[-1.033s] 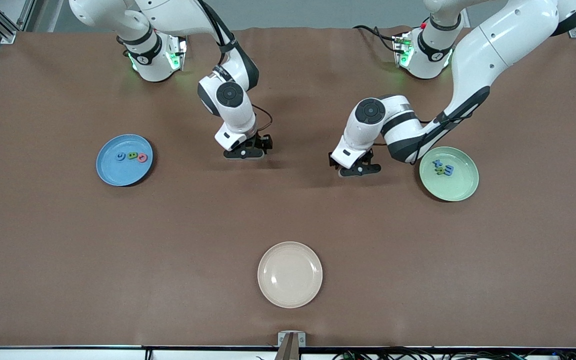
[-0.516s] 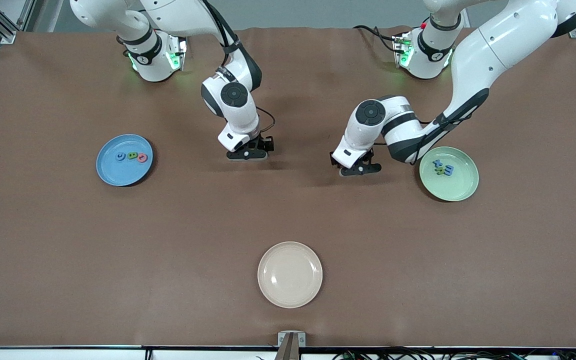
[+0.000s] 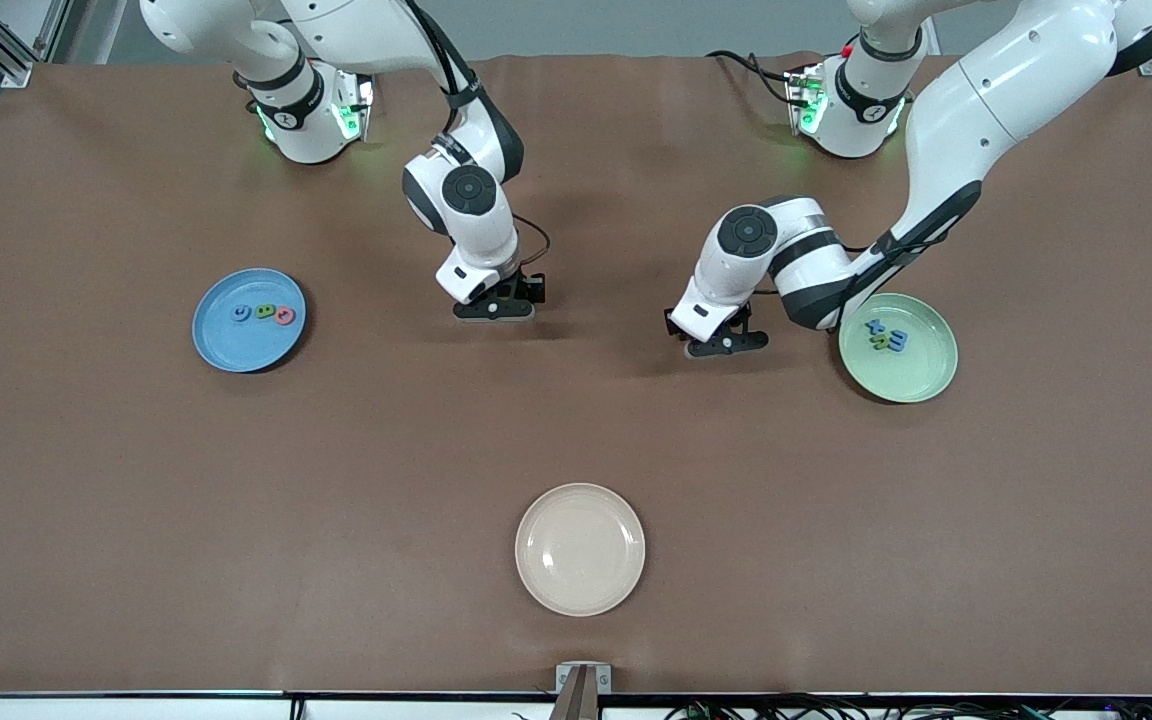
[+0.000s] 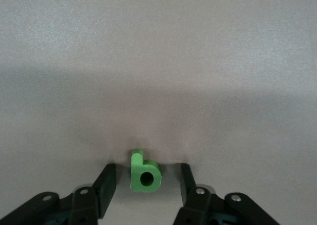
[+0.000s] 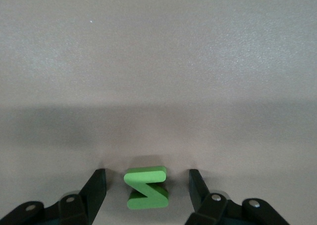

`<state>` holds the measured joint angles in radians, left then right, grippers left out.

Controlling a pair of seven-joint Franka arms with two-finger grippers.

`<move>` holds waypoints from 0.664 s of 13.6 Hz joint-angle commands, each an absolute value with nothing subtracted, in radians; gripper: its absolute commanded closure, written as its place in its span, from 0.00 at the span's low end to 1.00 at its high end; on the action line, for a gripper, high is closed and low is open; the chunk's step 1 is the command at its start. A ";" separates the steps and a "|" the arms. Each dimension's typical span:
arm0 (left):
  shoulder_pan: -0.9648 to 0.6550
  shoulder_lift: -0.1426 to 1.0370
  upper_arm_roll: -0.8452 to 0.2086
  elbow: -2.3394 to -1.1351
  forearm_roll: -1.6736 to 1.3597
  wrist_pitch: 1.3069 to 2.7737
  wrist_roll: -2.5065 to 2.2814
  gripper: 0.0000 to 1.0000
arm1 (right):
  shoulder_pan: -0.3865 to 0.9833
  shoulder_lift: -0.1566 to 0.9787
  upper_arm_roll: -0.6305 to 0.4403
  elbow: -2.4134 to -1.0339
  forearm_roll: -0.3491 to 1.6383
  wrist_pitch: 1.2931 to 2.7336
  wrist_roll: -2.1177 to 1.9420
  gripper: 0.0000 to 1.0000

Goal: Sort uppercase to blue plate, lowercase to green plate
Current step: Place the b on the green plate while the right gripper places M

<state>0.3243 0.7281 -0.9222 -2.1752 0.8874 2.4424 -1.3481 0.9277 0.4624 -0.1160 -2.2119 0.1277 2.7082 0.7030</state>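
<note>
Grasp | left gripper (image 4: 146,181) spread astride b (image 4: 145,172) on table mid-way between plates; right gripper (image 5: 147,188) spread astride N (image 5: 147,187) likewise; I'd centre each letter, then pinch gently | green plate (image 3: 921,380), blue plate (image 3: 226,345) well apart

Both the left gripper (image 3: 726,345) and right gripper (image 3: 494,310) hang low, jaws apart.
</note>
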 commanded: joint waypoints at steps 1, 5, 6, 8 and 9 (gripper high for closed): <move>0.314 0.733 -0.905 -2.171 0.914 2.461 -1.356 0.47 | 0.950 0.472 -0.132 -2.204 0.101 2.707 0.738 0.50; 0.314 0.733 -0.905 -2.171 0.914 2.461 -1.358 0.72 | 0.945 0.471 -0.143 -2.204 0.101 2.704 0.736 0.93; 0.314 0.732 -0.907 -2.171 0.914 2.461 -1.358 0.77 | 0.945 0.471 -0.153 -2.204 0.101 2.700 0.735 0.99; 0.318 0.726 -0.907 -2.171 0.913 2.461 -1.356 0.87 | 0.934 0.451 -0.184 -2.206 0.094 2.671 0.700 1.00; 0.325 0.718 -0.910 -2.171 0.913 2.459 -1.355 0.90 | 0.931 0.436 -0.214 -2.206 0.092 2.630 0.643 1.00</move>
